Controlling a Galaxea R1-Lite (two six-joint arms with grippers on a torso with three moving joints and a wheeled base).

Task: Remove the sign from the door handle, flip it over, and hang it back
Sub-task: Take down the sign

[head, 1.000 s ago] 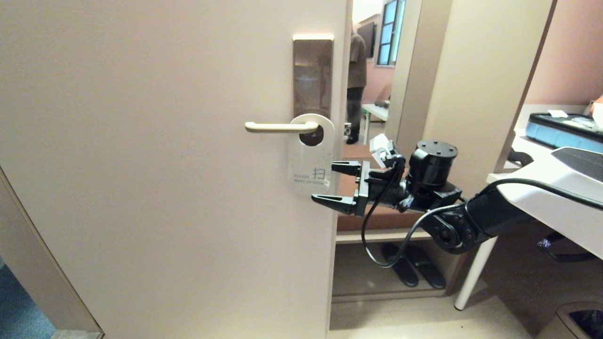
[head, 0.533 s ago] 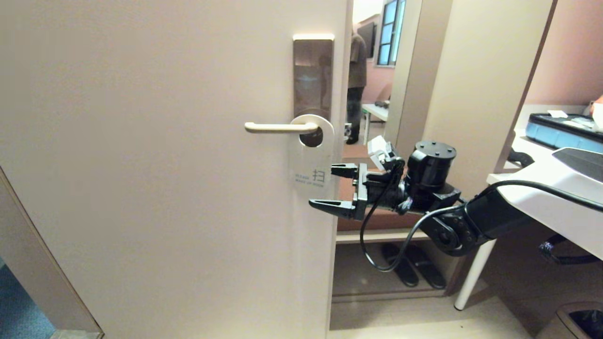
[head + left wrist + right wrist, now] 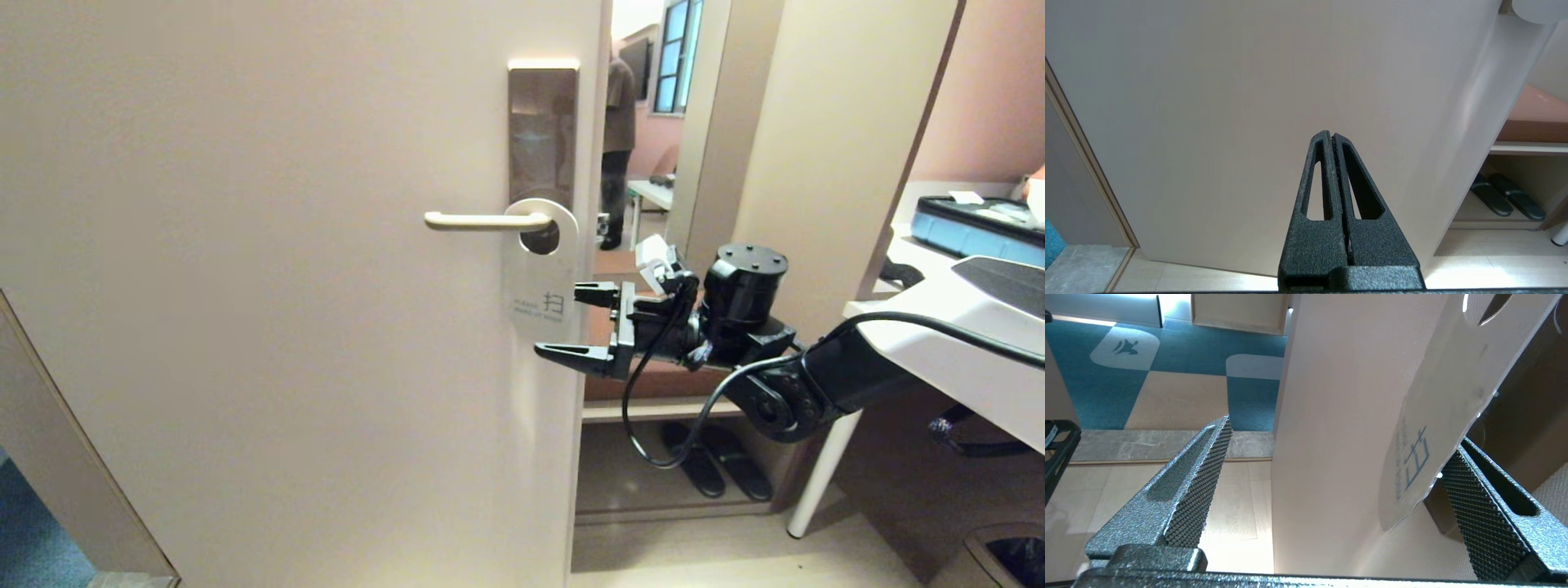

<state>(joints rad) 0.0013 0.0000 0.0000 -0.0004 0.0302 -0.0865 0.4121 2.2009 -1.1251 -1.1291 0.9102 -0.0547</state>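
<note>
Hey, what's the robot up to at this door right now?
The robot is going for the sign hanging on the door handle, white "make up room" side facing out. Its right gripper is wide open at the sign's lower edge by the door's edge, one finger behind the sign and the other in front, nothing gripped yet. The left gripper is shut and parked lower down, facing the door.

The sign (image 3: 539, 269) hung by its large hole from the door handle (image 3: 482, 220), white side out with blue-grey lettering near its bottom; the cream lever lay horizontal.
</note>
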